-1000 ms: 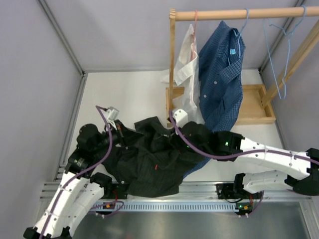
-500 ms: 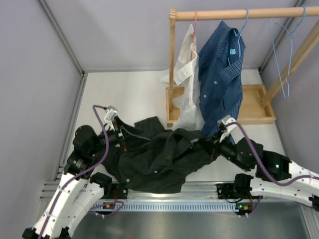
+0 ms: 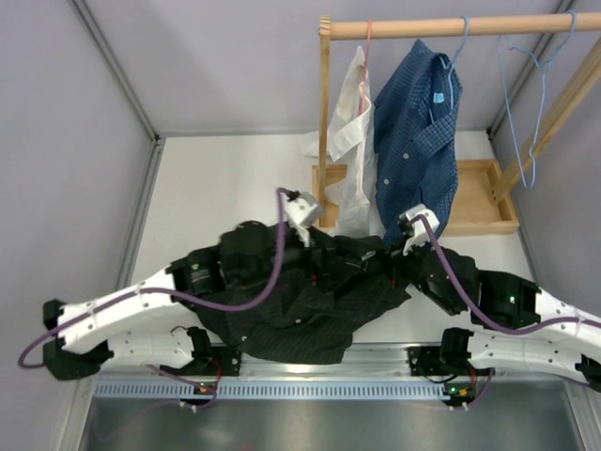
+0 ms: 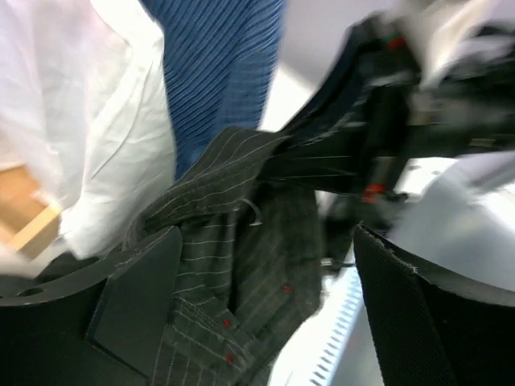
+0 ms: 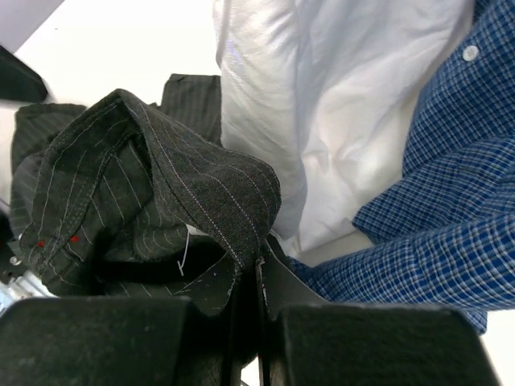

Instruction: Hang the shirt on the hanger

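Observation:
The black finely striped shirt (image 3: 310, 305) lies crumpled on the table in front of the arms. My right gripper (image 3: 392, 261) is shut on a raised fold of the shirt (image 5: 173, 181) at its right edge, the cloth pinched between the pads (image 5: 259, 277). My left gripper (image 3: 319, 242) reaches across over the shirt's back edge. It is open, its fingers (image 4: 141, 293) wide apart above the dark cloth (image 4: 241, 257) and nothing gripped. The thin light-blue hanger (image 3: 510, 94) hangs bare at the right end of the rod.
A wooden rack (image 3: 324, 122) with a base tray (image 3: 484, 221) stands at the back right. On its rod hang a white shirt (image 3: 352, 113) on a pink hanger and a blue checked shirt (image 3: 418, 141). Both hang close behind my grippers. Grey walls enclose the table.
My left gripper has opened, let go of the shirt's left side and swung right across it towards the right gripper. The right gripper pulled its fold back to the right.

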### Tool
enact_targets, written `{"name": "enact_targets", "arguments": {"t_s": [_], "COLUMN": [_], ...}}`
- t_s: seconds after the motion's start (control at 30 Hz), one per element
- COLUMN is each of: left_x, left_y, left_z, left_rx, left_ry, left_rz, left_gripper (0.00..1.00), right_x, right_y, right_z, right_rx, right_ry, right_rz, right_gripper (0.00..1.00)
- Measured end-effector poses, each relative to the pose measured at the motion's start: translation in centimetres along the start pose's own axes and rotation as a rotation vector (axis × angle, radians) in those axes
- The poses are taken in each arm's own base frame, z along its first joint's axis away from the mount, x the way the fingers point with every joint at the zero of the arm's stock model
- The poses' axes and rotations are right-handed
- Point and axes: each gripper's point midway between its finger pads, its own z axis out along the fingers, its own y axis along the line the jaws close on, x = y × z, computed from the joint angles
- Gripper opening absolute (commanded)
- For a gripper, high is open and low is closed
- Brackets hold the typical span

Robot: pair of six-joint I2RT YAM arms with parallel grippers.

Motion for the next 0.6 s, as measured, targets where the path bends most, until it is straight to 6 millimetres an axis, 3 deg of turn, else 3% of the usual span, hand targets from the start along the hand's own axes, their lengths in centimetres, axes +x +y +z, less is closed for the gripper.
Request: {"name": "enact_targets", "arguments": {"t_s": [0.07,0.13,0.23,0.33,0.53,0.6], "left_x": [1.3,3.9,6.8,7.8,8.7,8.9], "left_y": [0.1,2.4,6.3,8.3,9.5,9.6], "left_z": [1.8,2.9,2.5,1.7,0.9,0.9], "left_rx": [-0.099,-0.251,-0.459,-0.576,-0.657,-0.661], "left_ry": [0.042,0.120,0.209,0.233,0.231,0.234], "left_rz": [0.031,0.064,0.105,0.118,0.105,0.099], "left_gripper": [0.90,0.90,0.89,0.88,0.86,0.74], "right_x": [0.1,0.2,0.3,-0.4,-0.9,-0.8], "right_y": [-0.4,-0.9,-1.2,-1.2,-1.3,-1.3], "right_z": [0.1,0.1,0.1,0.0,0.1,0.2], "right_rx": [0.026,0.048,0.069,0.078,0.097,0.097], "right_ry": [0.006,0.007,0.013,0.003,-0.002,0.001], "right_rz": [-0.005,-0.009,-0.020,-0.017,-0.028,-0.032], "right_gripper": [0.04,0.06,0.06,0.06,0.04,0.03]}}
